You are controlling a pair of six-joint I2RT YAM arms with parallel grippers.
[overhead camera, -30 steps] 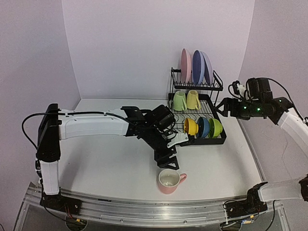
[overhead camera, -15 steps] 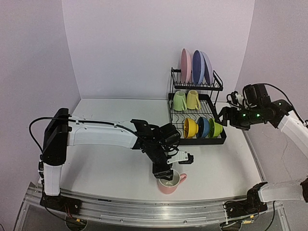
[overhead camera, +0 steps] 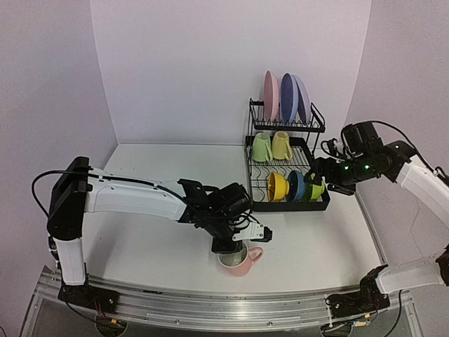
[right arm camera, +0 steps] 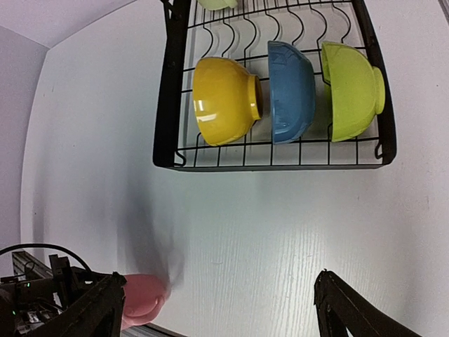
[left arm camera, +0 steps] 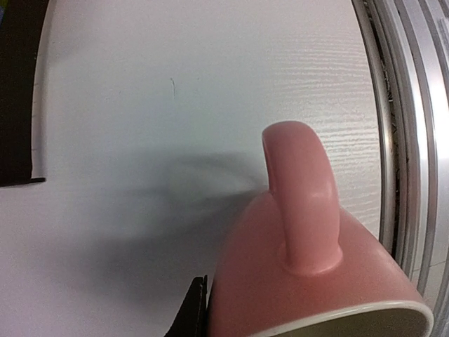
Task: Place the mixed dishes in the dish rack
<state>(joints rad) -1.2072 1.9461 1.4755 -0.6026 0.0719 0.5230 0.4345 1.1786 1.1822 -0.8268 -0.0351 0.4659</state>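
1. The left gripper (overhead camera: 235, 247) is mostly hidden by its own wrist. In the wrist view the pink mug (left arm camera: 302, 281) is cut off and one dark finger (left arm camera: 198, 312) is seen.
2. The jaws are pinched on the mug's wall.
3. The right gripper (right arm camera: 221, 309) jaws are spread, empty.
4. The mug is matte, pale inside, and set on the desk (overhead camera: 154, 232), well apart from the dish rack (overhead camera: 291, 208).

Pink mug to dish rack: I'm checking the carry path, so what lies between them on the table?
Nothing: the right wrist view shows only bare white table between the pink mug and the dish rack.
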